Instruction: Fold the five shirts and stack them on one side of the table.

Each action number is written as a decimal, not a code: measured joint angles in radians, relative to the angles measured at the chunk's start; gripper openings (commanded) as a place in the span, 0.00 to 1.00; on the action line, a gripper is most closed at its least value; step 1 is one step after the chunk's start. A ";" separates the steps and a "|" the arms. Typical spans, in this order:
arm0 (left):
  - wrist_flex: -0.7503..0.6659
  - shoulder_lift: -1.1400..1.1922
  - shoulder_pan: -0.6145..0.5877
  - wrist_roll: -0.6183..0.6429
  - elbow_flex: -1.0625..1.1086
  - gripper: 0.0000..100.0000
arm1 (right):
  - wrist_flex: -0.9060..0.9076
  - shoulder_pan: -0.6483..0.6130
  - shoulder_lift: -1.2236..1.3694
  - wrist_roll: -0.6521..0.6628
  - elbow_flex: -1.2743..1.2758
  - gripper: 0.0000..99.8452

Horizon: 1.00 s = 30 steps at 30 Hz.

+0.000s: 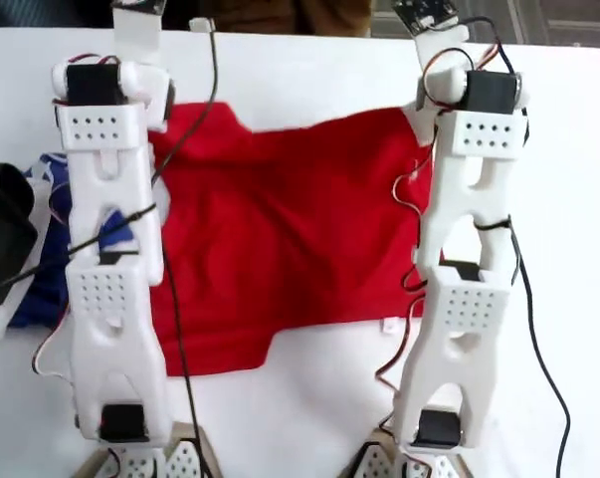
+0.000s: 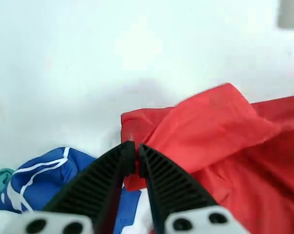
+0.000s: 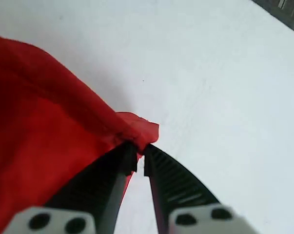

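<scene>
Red cloth shirt (image 1: 280,239), spread largely flat on the white tabletop (image 1: 309,418) and spanning the gap between the two arms. One sleeve or corner is folded over near the left side, as the left wrist view shows (image 2: 210,122).

Left gripper (image 2: 136,151): black ribbed jaws drawn nearly together at a folded corner of the red cloth shirt. Red fabric shows in the narrow slit between them, so the jaws appear to pinch the cloth, though the contact itself is partly hidden behind the jaw tips.

Right gripper (image 3: 139,151): black ribbed jaws closed on the hemmed corner of the red cloth shirt (image 3: 49,126) at its opposite side, the hem bunched just beyond the tips.

White plastic left arm (image 1: 105,289) and white plastic right arm (image 1: 469,249): both extend from the near edge toward the far side of the table, each overlapping one side edge of the shirt in the high view.

Crumpled blue-and-white shirt (image 1: 41,269): lies on the outer side of the left arm, partly beneath it. It appears to touch the red cloth. A fold of teal cloth (image 2: 0,178) sits just beside it.

Black rounded object (image 1: 3,224): at the table's left edge, next to the blue-and-white shirt.
</scene>
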 measured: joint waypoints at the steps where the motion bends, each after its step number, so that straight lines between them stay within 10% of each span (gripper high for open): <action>1: 0.003 0.000 0.000 -0.011 0.000 0.03 | 0.000 0.006 -0.008 0.000 0.006 0.02; 30: 0.005 -1.163 0.103 -0.594 1.665 0.03 | 0.000 0.080 -0.878 0.186 1.250 0.02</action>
